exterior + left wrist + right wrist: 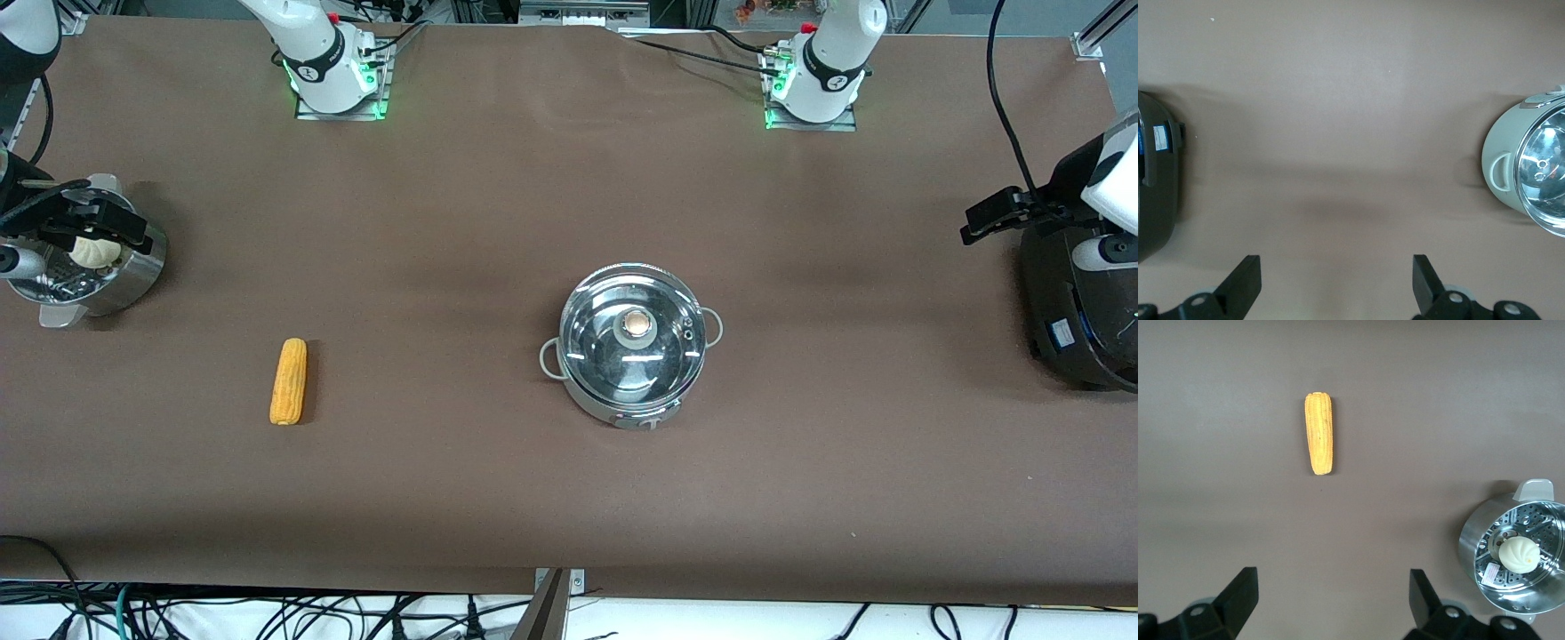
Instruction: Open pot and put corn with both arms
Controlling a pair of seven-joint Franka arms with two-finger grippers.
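Clearly both grippers hang released: left gripper [1335, 283] between cooker [1155, 173] and pot [633, 342], right gripper [1331, 603] near the steamer [1471, 540]. The corn [1319, 433] lies ahead of its jaws; I judge it stiff, light, best pinched mid-length. Glass lid [662, 307] seems fragile, taken by its knob [636, 324].

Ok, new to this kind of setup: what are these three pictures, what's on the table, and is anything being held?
Two white robot arms share one brown table. One picture looks down from a high camera facing them; the other two come from cameras on each wrist.

The left gripper hangs open by the black cooker. The right gripper hangs open over the steamer holding a white bun.

The corn lies loose. The pot has its glass lid on. Nothing is held.
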